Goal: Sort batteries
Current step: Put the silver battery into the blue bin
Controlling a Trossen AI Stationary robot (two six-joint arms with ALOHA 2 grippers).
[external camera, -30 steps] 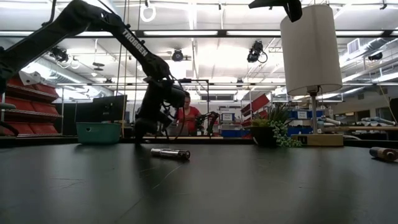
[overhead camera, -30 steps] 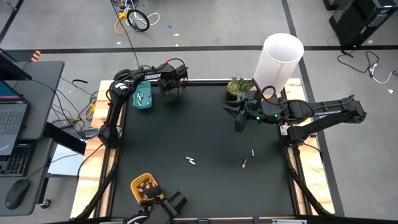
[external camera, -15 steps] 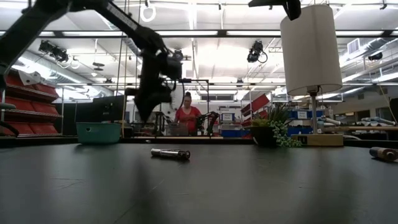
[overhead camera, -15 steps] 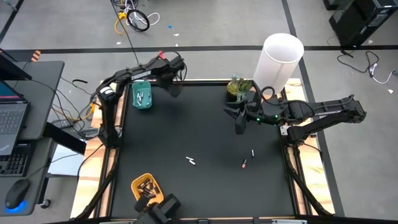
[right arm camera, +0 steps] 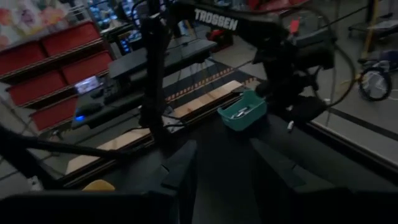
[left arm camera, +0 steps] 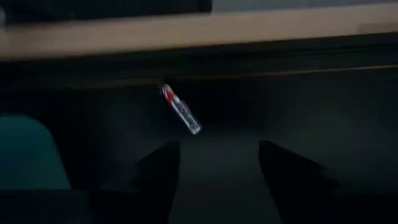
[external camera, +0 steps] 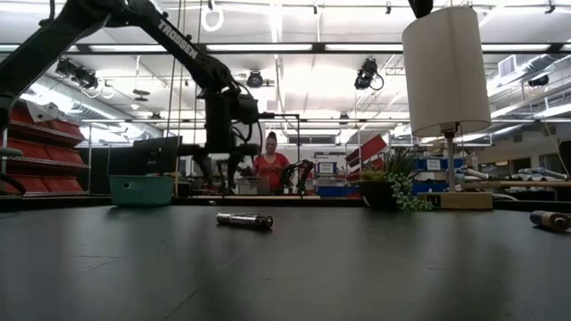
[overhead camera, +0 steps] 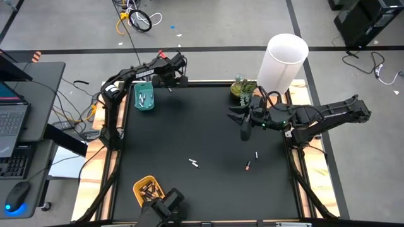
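The left tool (overhead camera: 173, 74) hangs over the far corner of the tabletop (overhead camera: 189, 126), fingers (left arm camera: 155, 165) spread with nothing between them. A silvery battery with a red end (left arm camera: 180, 109) shows just beyond its fingertips – whether it is in the air or lying on the tabletop, I cannot tell. The teal tray (overhead camera: 144, 98) sits just beside the tool, not under it, so the battery looks likely to end up outside the tray. To do this step well, centre the tool above the tray's opening before letting go, and keep it low.

The wooden edge (left arm camera: 199, 28) runs close ahead of the left tool – little room that way, plenty back toward mid-table. The right tool (overhead camera: 245, 130), fingers apart and empty, waits near the plant (overhead camera: 241, 88). Four loose batteries (overhead camera: 194, 163) lie nearer the front, well apart from both tools.
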